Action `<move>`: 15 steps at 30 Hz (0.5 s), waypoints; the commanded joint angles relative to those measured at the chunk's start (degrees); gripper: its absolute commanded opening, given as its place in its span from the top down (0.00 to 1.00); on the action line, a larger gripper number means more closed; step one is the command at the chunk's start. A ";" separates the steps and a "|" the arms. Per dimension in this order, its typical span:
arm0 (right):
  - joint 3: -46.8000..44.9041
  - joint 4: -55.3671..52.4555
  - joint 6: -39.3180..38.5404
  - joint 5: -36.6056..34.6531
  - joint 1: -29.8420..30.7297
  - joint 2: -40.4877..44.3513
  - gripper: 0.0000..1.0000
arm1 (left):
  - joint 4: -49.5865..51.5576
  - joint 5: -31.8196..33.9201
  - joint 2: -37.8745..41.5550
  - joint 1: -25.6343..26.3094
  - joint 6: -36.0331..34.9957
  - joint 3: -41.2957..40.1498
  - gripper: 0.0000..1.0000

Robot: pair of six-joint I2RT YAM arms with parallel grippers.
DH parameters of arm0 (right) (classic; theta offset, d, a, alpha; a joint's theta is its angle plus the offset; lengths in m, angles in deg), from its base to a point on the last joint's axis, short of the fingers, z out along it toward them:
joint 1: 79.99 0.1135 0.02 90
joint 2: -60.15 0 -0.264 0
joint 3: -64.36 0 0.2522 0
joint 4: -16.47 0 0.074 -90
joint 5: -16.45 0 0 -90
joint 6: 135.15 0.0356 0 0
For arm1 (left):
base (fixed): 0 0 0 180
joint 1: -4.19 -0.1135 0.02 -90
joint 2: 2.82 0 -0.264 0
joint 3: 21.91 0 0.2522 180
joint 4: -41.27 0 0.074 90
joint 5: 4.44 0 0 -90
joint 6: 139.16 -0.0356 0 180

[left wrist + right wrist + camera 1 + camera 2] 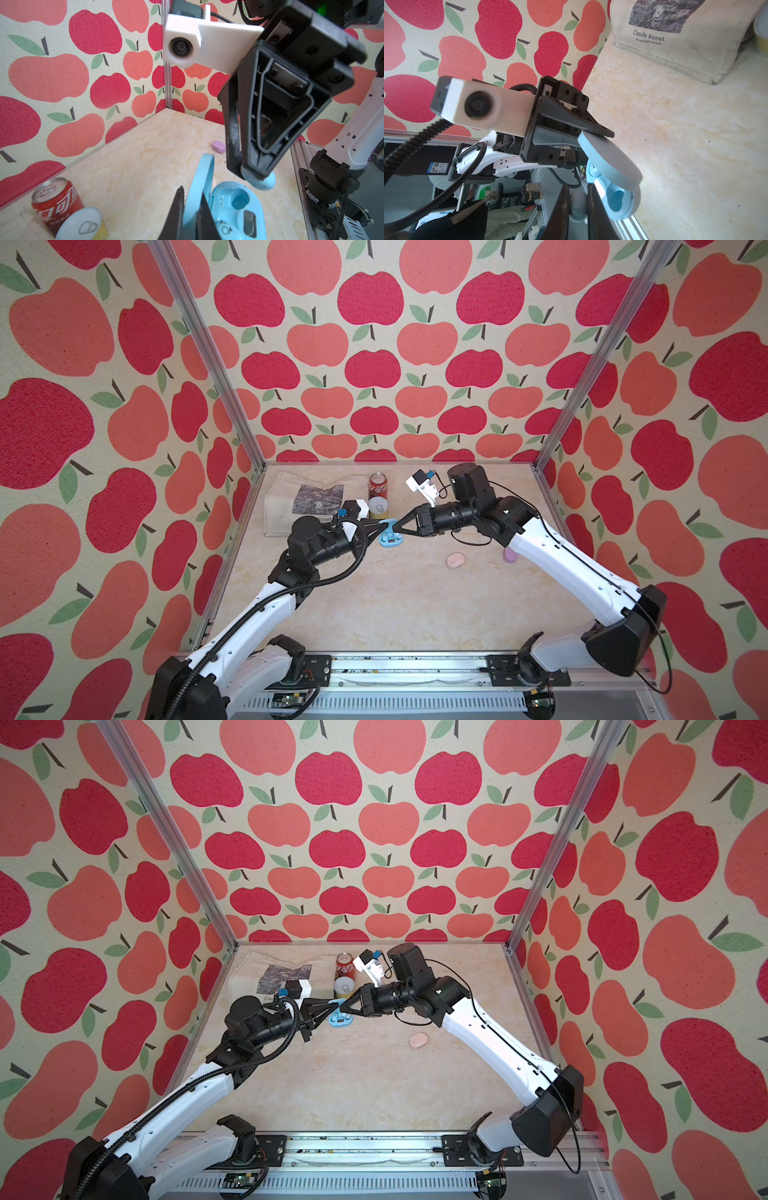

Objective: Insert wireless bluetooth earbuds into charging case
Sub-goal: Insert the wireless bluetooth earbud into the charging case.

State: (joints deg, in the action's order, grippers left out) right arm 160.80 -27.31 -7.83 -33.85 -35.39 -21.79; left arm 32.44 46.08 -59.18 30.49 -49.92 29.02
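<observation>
Left wrist view, lower centre: light blue earbud [266,184] held in the right claw [250,176] just above the open blue case [228,209], lid [204,172] clamped by the left claw [192,212]; alignment over the empty well [240,200] is advised before release.

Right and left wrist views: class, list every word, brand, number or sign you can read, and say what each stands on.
"Claude Monet": on the bag.
"Nymphéas": same bag, under the name.
White Chinese brand script on the red can: partly turned away; its small print is too small to read.
Print and square code on the blue sticker: too small.
Mark inside the case: blurred.
</observation>
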 commanded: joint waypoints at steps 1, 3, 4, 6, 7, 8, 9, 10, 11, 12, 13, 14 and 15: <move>-0.93 -0.56 -3.00 -0.58 0.23 -0.11 0.87 | -1.67 -1.20 0.05 0.63 1.18 2.78 1.00; -1.03 -0.57 -3.13 -0.75 0.23 -0.21 0.87 | -1.65 -1.29 -0.11 0.85 1.32 3.08 1.00; -1.04 -0.57 -3.23 -0.85 0.23 -0.22 0.87 | -1.73 -1.30 -0.14 0.88 1.38 3.17 1.00; -1.11 -0.80 -3.55 -0.93 0.23 -0.37 0.87 | -1.80 -1.30 -0.41 1.04 1.58 3.43 1.00; -1.11 -1.04 -3.85 -1.22 0.23 -0.46 0.87 | -1.89 -1.30 -0.43 1.04 1.67 3.51 1.00; -1.10 -1.48 -4.24 -1.53 0.23 -0.47 0.87 | -1.97 -1.30 -0.51 1.11 1.68 3.55 1.00; -1.07 -1.78 -4.51 -1.71 0.18 -0.48 0.87 | -2.10 -1.30 -0.50 1.04 1.75 3.53 1.00; -1.07 -2.08 -4.82 -1.95 0.18 -0.47 0.87 | -2.19 -1.17 -0.46 1.03 1.74 3.54 1.00; -1.11 -2.39 -5.03 -2.08 0.14 -0.43 0.87 | -2.19 -1.21 -0.51 1.05 1.72 3.53 1.00; -1.11 -2.56 -5.23 -2.09 0.14 -0.50 0.86 | -2.26 -1.12 -0.42 1.04 1.72 3.53 1.00; -1.03 -2.84 -5.39 -2.17 0.14 -0.43 0.85 | -2.24 -1.04 -0.35 1.07 1.73 3.53 1.00; -1.02 -3.14 -5.58 -2.41 0.10 -0.43 0.83 | -2.28 -1.03 -0.33 1.06 1.78 3.44 1.00; -0.94 -3.37 -5.72 -2.67 -0.02 -0.38 0.80 | -2.24 -0.95 -0.29 1.04 1.77 3.44 1.00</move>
State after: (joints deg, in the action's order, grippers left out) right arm 160.60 -28.49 -11.34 -35.36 -35.41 -21.89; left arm 32.42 46.06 -59.46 31.34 -48.63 30.75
